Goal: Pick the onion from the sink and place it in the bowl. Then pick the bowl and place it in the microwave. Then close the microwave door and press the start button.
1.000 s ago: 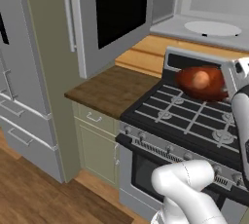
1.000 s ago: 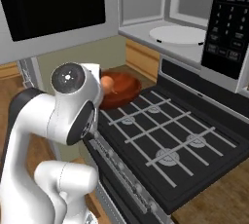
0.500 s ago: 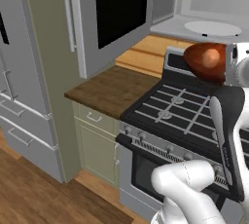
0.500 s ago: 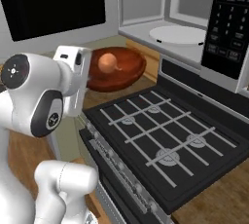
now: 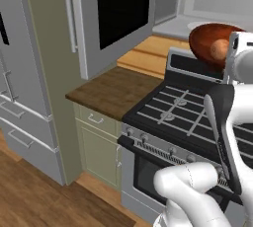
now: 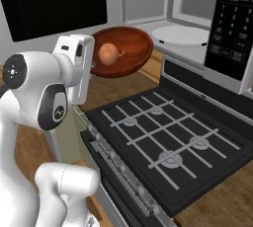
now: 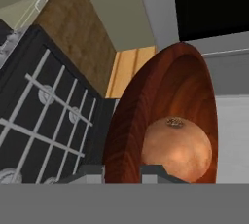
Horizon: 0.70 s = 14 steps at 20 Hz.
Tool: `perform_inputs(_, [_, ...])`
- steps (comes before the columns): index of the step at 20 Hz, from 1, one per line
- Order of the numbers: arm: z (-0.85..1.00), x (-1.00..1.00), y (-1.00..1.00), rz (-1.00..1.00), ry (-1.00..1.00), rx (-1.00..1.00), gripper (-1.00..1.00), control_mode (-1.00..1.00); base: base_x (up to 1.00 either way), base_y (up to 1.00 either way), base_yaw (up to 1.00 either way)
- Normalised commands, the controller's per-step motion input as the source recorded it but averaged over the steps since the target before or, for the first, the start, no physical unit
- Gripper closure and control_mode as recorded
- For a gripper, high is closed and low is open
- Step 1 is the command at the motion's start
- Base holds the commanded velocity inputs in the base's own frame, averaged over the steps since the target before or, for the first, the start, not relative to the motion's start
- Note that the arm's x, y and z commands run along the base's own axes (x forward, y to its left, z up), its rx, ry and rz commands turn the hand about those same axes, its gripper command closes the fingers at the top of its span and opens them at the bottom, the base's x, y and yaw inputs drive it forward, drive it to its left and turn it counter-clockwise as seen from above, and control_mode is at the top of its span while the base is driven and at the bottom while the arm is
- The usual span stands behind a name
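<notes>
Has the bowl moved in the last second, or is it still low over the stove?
Yes. The bowl, onion inside, has risen off the stove toward the open microwave's turntable plate, held at its rim by the gripper.

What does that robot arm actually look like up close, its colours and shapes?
The arm is made of fat, rounded, glossy white segments. Its joints carry dark grey caps, one a round disc with a small pale dot at its centre. A dark strip runs along one segment. The hand is a boxy white block. No cables are visible.
</notes>
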Motion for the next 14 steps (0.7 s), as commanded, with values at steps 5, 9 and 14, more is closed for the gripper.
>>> perform_inputs(5, [0.21,0.43,-0.04,-0.02,0.0,-0.02,1.0,-1.0,0.0,0.0,0.0])
perform_inputs(9, [0.29,0.26,-0.1,-0.05,0.0,-0.03,1.0,-1.0,0.0,0.0,0.0])
perform_inputs(14, [0.27,0.32,-0.29,-0.03,0.01,-0.04,1.0,-1.0,0.0,0.0,0.0])
